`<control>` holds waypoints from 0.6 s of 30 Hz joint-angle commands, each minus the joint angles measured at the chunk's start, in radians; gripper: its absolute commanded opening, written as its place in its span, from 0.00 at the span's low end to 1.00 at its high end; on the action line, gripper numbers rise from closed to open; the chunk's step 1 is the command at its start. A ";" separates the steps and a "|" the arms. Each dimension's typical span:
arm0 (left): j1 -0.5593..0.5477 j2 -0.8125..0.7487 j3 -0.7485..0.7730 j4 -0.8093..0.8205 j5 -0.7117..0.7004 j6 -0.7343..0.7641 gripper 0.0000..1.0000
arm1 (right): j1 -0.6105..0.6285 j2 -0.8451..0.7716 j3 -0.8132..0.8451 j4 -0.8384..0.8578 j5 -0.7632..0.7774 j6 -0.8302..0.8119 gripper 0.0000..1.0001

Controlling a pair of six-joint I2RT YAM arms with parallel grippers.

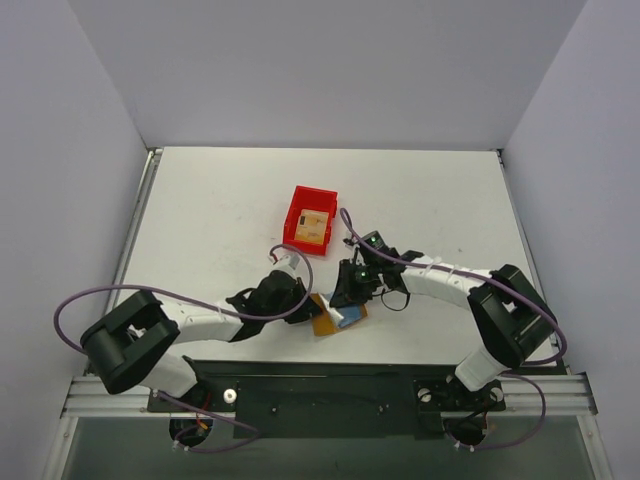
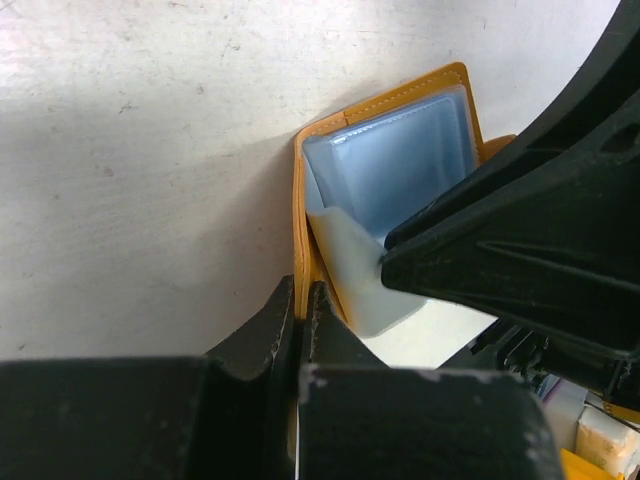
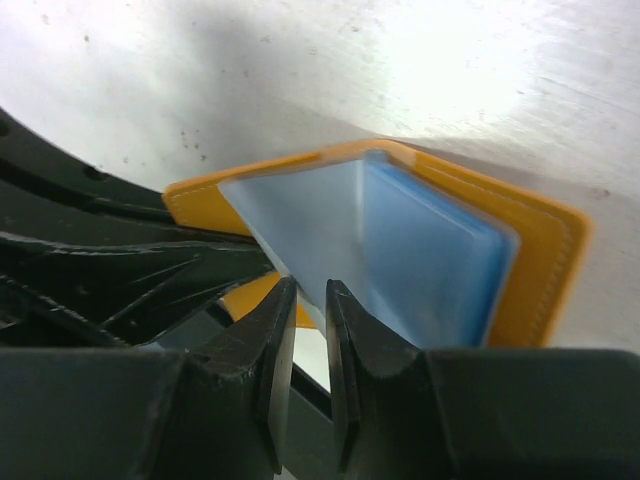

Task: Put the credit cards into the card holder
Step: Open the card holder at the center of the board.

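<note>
White table (image 1: 220, 210), red bin (image 1: 293, 222) toward the middle, orange-tan card holder (image 1: 326, 323) — open — near the front edge

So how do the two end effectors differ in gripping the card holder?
The left end effector pinches the card holder by its orange edge; the right end effector pinches its clear inner sleeve. The left end effector's jaws look fully shut; the right's stand slightly apart. Both grip the same open holder.
</note>
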 commanded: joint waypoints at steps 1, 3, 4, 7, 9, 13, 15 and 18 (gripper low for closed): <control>0.010 0.041 0.050 0.071 0.049 0.048 0.00 | 0.006 0.014 -0.022 0.109 -0.101 0.047 0.15; 0.013 0.064 0.059 0.081 0.061 0.062 0.00 | 0.008 0.022 -0.031 0.138 -0.121 0.064 0.15; 0.016 0.076 0.061 0.088 0.067 0.066 0.00 | 0.008 0.027 -0.034 0.147 -0.124 0.073 0.15; 0.024 0.101 0.069 0.102 0.080 0.092 0.00 | 0.004 0.030 -0.045 0.159 -0.128 0.078 0.15; 0.035 0.116 0.067 0.125 0.086 0.108 0.00 | 0.003 0.025 -0.054 0.170 -0.123 0.086 0.15; 0.056 0.162 0.073 0.163 0.121 0.140 0.00 | -0.008 0.013 -0.077 0.208 -0.129 0.104 0.15; 0.062 0.193 0.081 0.177 0.138 0.149 0.00 | -0.017 0.008 -0.085 0.224 -0.132 0.112 0.16; 0.065 0.222 0.087 0.192 0.155 0.154 0.00 | -0.037 -0.009 -0.109 0.242 -0.131 0.126 0.19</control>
